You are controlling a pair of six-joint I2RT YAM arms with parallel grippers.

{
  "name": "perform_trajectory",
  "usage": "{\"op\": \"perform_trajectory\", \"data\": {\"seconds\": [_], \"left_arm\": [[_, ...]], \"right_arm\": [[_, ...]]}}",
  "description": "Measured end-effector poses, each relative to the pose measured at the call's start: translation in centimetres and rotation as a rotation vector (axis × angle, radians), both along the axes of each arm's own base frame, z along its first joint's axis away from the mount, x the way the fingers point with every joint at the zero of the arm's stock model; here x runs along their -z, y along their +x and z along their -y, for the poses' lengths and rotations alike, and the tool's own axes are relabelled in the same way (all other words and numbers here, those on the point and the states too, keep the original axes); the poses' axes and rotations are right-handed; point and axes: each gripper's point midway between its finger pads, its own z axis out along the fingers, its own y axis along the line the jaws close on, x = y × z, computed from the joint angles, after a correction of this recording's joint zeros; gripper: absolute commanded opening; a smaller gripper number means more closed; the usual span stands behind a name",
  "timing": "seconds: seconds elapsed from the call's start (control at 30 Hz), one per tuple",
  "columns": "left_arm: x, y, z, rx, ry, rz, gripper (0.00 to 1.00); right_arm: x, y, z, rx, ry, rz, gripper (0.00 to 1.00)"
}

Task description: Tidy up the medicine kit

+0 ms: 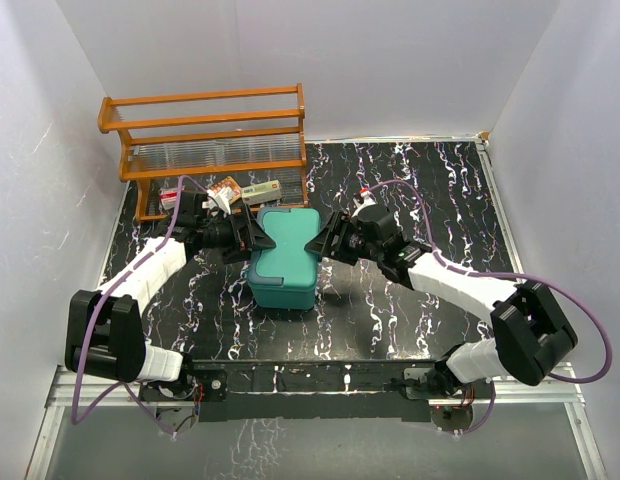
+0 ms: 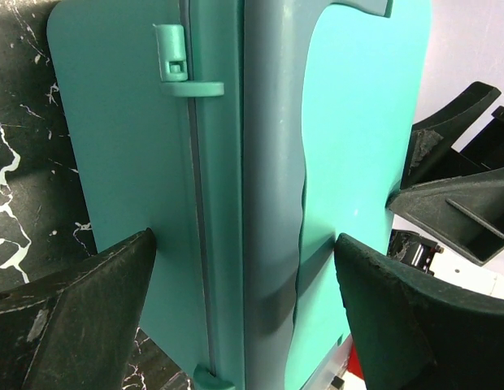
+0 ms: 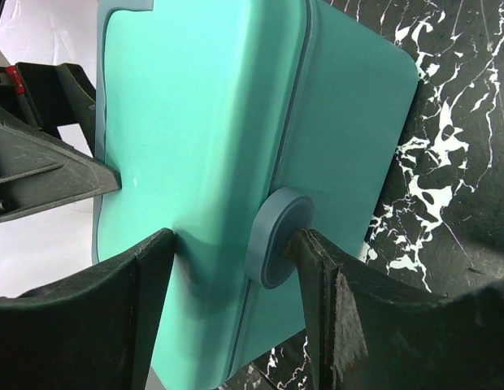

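The medicine kit (image 1: 285,258) occupies the middle of the counter (image 1: 430,190). The left gripper (image 1: 252,238) and right gripper (image 1: 320,243) flank its left and right sides. Their fingers (image 3: 81,325) straddle the kit's edges, so both of those sides are blocked. Just behind the kit, small boxes (image 1: 245,190) and the wooden rack (image 1: 205,140) close off the far-left approach. Bare counter lies right of the kit toward the far-right corner. It also runs along the near side, between the two forearms.

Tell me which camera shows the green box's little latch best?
The left wrist view: the latch sits large and sharp on the side of the medicine kit. The top external view shows the whole kit but no visible latch. The right wrist view shows another side, with a round disc instead.
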Motion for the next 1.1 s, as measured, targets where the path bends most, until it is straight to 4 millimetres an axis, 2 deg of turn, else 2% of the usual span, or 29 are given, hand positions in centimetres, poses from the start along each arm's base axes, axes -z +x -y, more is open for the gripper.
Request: {"op": "perform_trajectory", "data": {"seconds": [0.3, 0.43, 0.53, 0.63, 0.73, 0.9, 1.03, 1.1], "left_arm": [[0.0, 0.2, -0.2, -0.013, -0.009, -0.004, 0.87], [0.1, 0.3, -0.5, -0.03, 0.014, -0.007, 0.9], [-0.4, 1.0, -1.4, -0.068, 0.087, 0.022, 0.95], [-1.4, 1.6, -3.0, -0.127, 0.186, 0.077, 0.99], [-3.3, 1.8, -4.8, -0.199, 0.261, 0.135, 0.99], [-8.7, 1.4, -7.2, -0.308, 0.322, 0.283, 0.99], [-13.1, -0.5, -8.5, -0.342, 0.329, 0.447, 0.99], [-14.6, -1.4, -9.3, -0.367, 0.343, 0.503, 0.99]], "right_arm": [[-0.1, 0.3, -0.4, -0.012, 0.019, 0.009, 0.58], [0.0, 0.5, -0.1, 0.009, 0.006, 0.015, 0.59], [-0.3, 0.9, 0.7, 0.05, -0.032, 0.029, 0.6], [-1.2, 1.7, 2.5, 0.113, -0.108, 0.069, 0.64], [-3.1, 2.4, 4.6, 0.177, -0.179, 0.125, 0.69], [-6.9, 2.6, 9.6, 0.309, -0.318, 0.24, 0.72], [-9.2, 1.6, 13.6, 0.39, -0.434, 0.307, 0.8], [-10.4, 0.8, 15.4, 0.419, -0.477, 0.341, 0.84]]}}
